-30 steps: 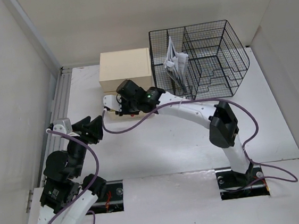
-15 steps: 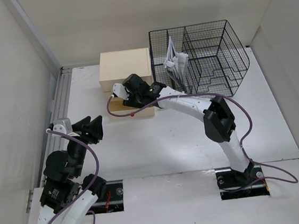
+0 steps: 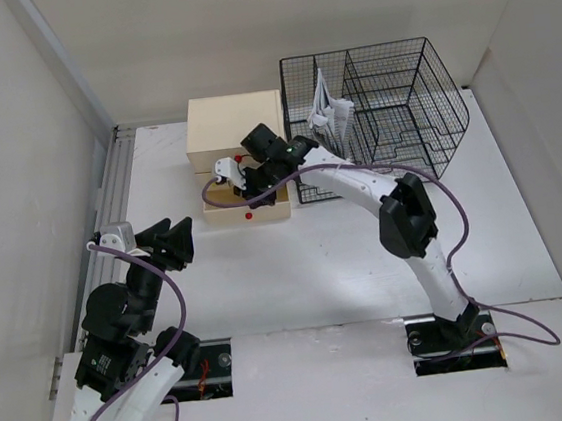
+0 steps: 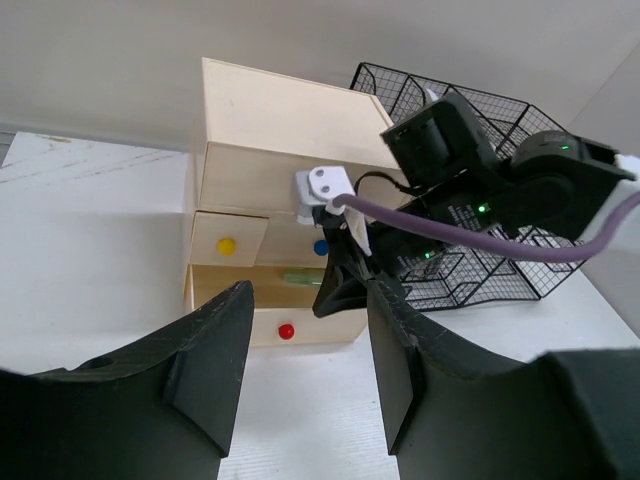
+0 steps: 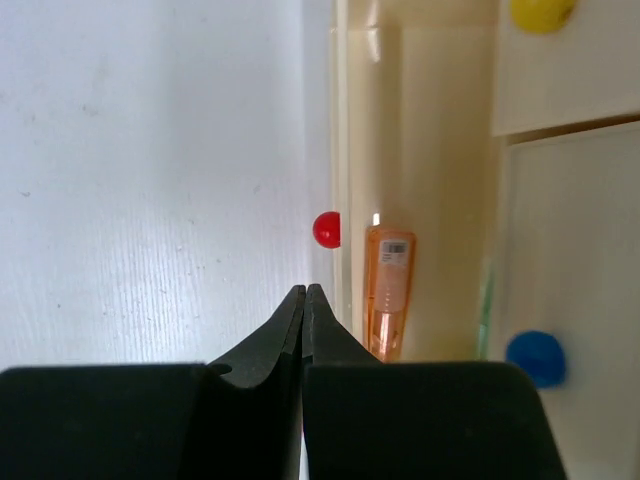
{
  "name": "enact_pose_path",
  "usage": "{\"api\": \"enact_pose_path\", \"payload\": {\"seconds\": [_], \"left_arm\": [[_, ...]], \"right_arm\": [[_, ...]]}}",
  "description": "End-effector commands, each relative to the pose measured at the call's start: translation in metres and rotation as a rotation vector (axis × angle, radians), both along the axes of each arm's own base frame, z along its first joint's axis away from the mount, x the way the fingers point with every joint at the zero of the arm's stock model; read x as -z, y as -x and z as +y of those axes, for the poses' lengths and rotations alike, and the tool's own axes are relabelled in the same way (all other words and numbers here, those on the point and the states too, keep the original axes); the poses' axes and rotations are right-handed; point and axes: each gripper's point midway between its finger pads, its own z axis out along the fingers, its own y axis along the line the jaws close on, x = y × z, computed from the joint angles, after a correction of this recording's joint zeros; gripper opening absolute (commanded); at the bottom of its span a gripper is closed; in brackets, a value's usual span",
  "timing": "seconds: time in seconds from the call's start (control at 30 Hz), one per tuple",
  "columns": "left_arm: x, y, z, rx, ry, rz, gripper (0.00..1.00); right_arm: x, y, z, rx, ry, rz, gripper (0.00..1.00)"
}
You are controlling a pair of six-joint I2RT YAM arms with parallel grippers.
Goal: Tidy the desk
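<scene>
The white desk (image 3: 317, 267) carries a beige drawer box (image 3: 235, 125) at the back. Its lowest drawer (image 3: 261, 211), with a red knob (image 3: 248, 215), stands pulled out. In the right wrist view an orange pen (image 5: 389, 290) and a green item (image 5: 486, 300) lie inside the drawer. My right gripper (image 3: 247, 188) hangs over the drawer's front wall, shut, with nothing between its fingertips (image 5: 304, 292), just short of the red knob (image 5: 326, 229). My left gripper (image 3: 169, 244) hovers open and empty over the desk at the left, facing the box (image 4: 275, 130).
A black wire mesh organizer (image 3: 381, 109) with white items (image 3: 329, 115) in its left section stands right of the box. The upper drawers have a yellow knob (image 4: 227, 245) and a blue knob (image 4: 320, 247). A metal rail (image 3: 110, 208) runs along the left edge.
My right arm has lowered its gripper a little over the open drawer, and its jaws have shut. The left arm has stayed still.
</scene>
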Motion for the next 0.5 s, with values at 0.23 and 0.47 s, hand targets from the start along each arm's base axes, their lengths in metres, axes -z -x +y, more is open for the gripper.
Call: {"api": "enact_pose_path", "payload": {"seconds": [0.23,0.47], "left_arm": [[-0.012,0.002,0.001,-0.001,0.026,-0.045,0.46],[-0.012,0.002,0.001,-0.001,0.026,-0.045,0.46]], "right_arm": [[0.045,-0.021,-0.008,0.159,0.086,-0.004,0.0],[0.026,-0.067,-0.01,0.495,0.082,-0.419,0.0]]}}
